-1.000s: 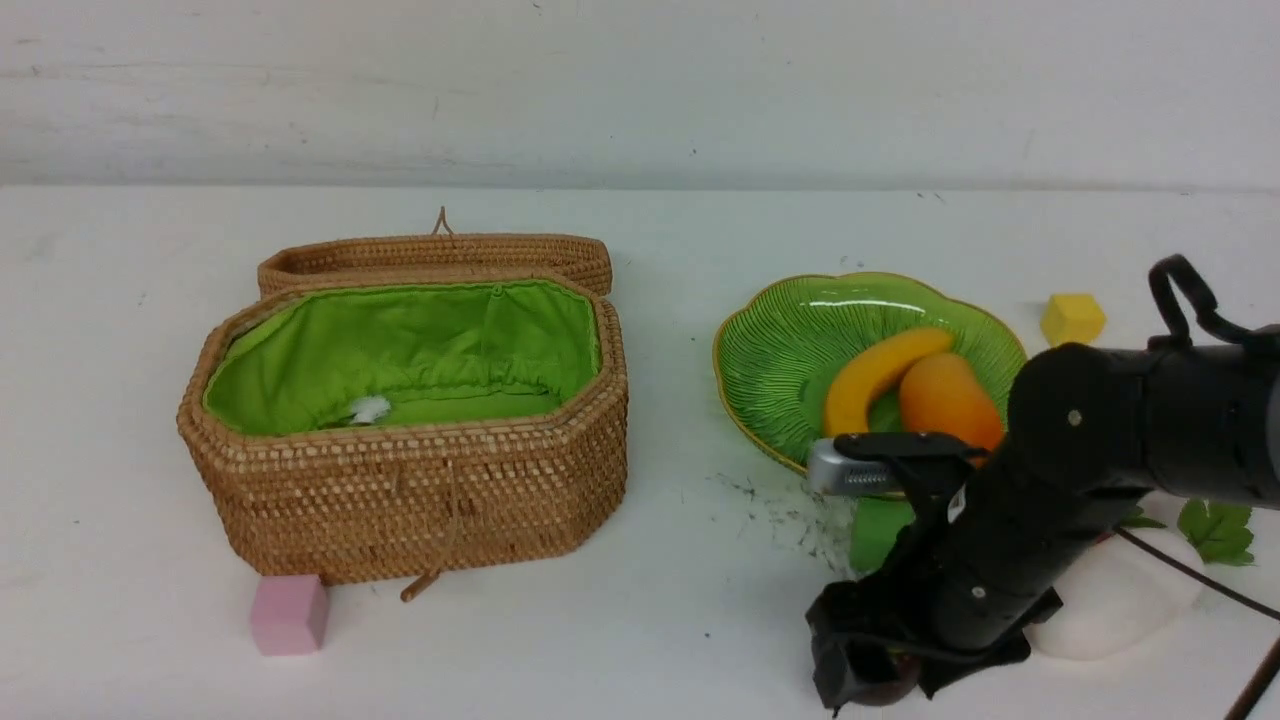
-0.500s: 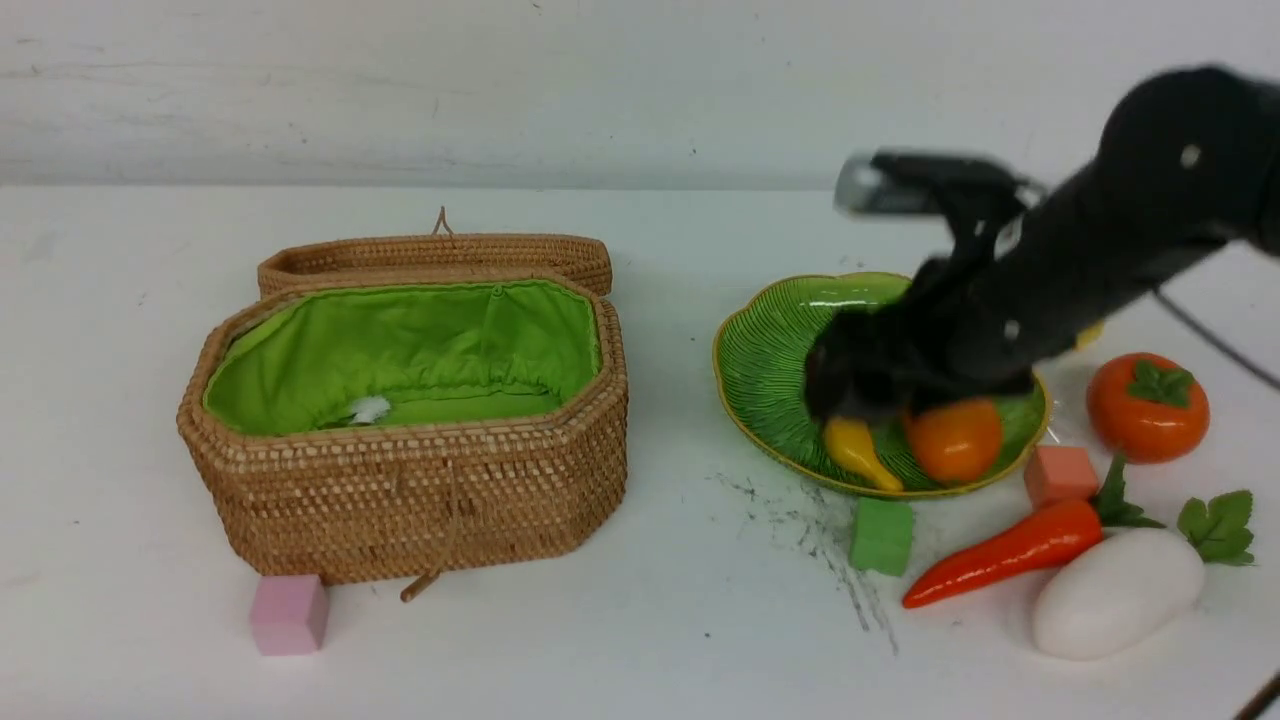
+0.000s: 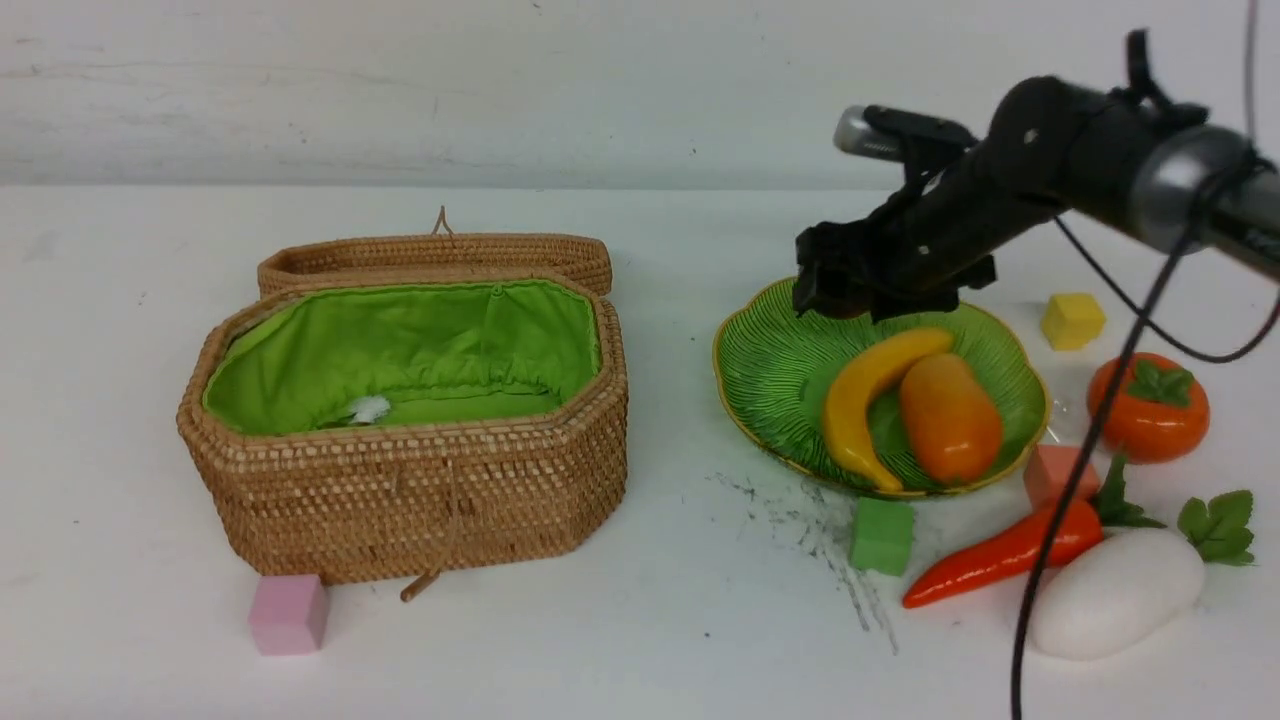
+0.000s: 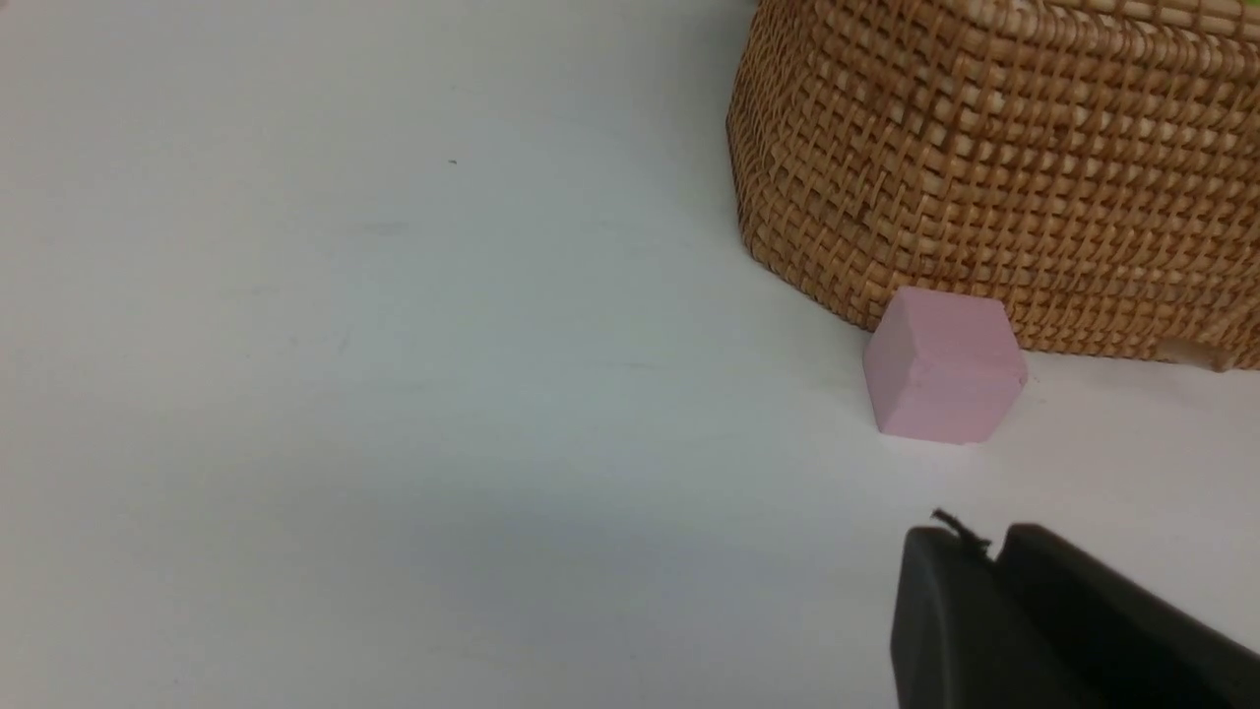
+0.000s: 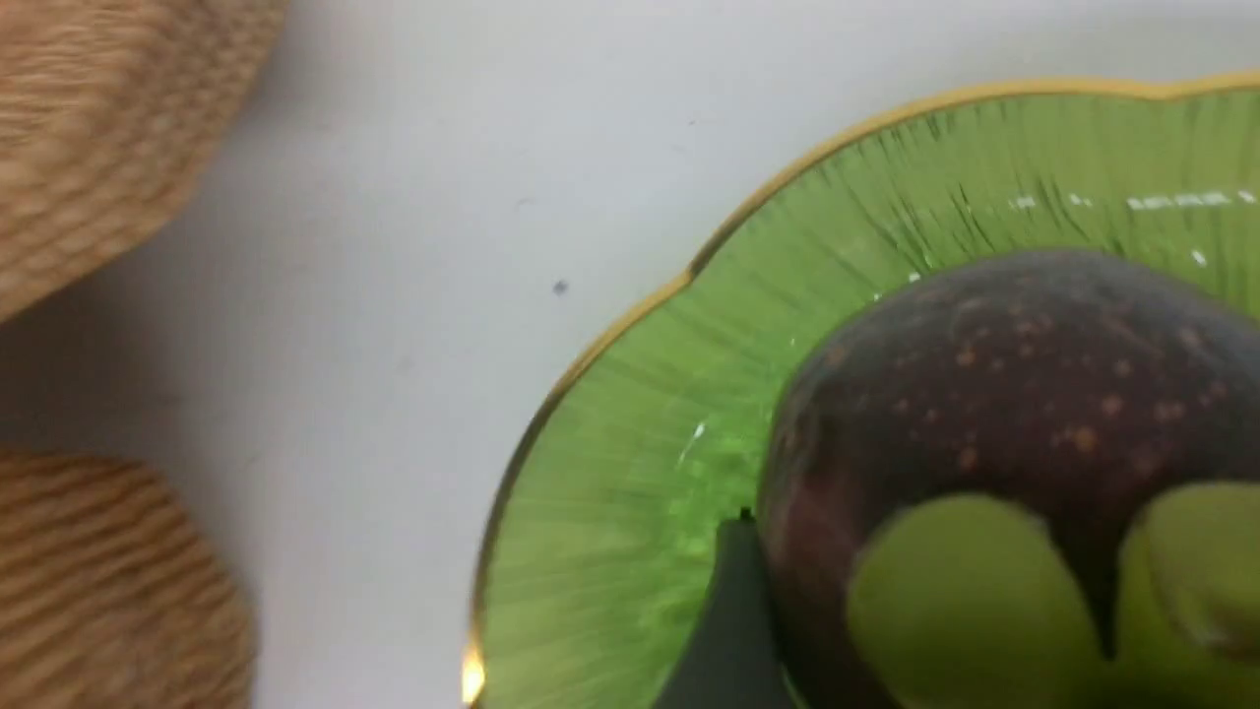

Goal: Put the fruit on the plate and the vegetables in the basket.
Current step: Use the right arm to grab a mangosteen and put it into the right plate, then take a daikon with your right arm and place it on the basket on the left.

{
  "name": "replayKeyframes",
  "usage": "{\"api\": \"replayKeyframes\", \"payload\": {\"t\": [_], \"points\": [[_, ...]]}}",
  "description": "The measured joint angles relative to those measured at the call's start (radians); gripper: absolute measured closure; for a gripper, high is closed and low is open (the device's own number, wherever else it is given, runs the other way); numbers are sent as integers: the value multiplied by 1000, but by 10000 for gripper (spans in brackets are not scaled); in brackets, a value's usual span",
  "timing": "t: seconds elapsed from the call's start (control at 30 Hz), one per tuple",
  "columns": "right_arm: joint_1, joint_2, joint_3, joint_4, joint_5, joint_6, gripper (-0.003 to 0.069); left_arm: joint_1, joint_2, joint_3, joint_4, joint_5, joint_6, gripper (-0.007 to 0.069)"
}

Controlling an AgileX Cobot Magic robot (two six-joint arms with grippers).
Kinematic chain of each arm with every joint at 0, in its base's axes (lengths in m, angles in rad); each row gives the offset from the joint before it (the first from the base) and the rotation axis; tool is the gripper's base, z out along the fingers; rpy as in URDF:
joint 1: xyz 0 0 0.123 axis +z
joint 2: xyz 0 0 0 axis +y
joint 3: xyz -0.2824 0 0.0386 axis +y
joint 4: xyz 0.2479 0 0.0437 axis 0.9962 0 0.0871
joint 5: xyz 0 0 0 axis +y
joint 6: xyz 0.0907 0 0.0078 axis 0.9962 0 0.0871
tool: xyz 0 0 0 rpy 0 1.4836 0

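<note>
My right gripper (image 3: 840, 290) hangs over the far left part of the green plate (image 3: 760, 350), shut on the dark purple mangosteen (image 5: 1014, 374). Its green cap faces the wrist camera, and one finger (image 5: 733, 611) lies against its side. A banana (image 3: 860, 400) and a mango (image 3: 950, 415) lie on the plate. The persimmon (image 3: 1147, 405), carrot (image 3: 1000, 555) and white radish (image 3: 1115, 592) rest on the table to the plate's right. The open basket (image 3: 420, 490) stands at the left. My left gripper (image 4: 994, 551) is shut and empty, low over the table near the basket (image 4: 984, 167).
A pink cube (image 3: 288, 613) sits at the basket's front left corner. A green cube (image 3: 881, 535) and a salmon cube (image 3: 1058, 472) lie by the plate's front rim, and a yellow cube (image 3: 1072, 319) behind it. The basket lid (image 3: 435, 255) lies open behind. A cable (image 3: 1060, 500) hangs over the carrot.
My right arm rose from the table's front right with the mangosteen, swung back over the plate, and now sits above the plate's far left part. The left gripper stays put.
</note>
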Motion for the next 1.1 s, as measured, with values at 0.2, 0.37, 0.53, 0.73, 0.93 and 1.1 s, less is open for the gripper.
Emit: {"api": "replayKeyframes", "payload": {"t": [0.2, 0.37, 0.53, 0.73, 0.93, 1.1], "points": [[0, 79, -39, -10, -2, 1, 83, 0, 0, 0, 0, 0, 0, 549], [0, 87, -40, -22, 16, 1, 83, 0, 0, 0, 0, 0, 0, 545], [0, 77, -44, -23, 69, 1, 22, 0, 0, 0, 0, 0, 0, 543], [0, 11, -44, -30, 121, -9, -11, 0, 0, 0, 0, 0, 0, 533], [-7, -79, -44, -30, 228, -11, 41, 0, 0, 0, 0, 0, 0, 530], [-44, -164, -37, -30, 274, 1, 74, 0, 0, 0, 0, 0, 0, 529]]}}
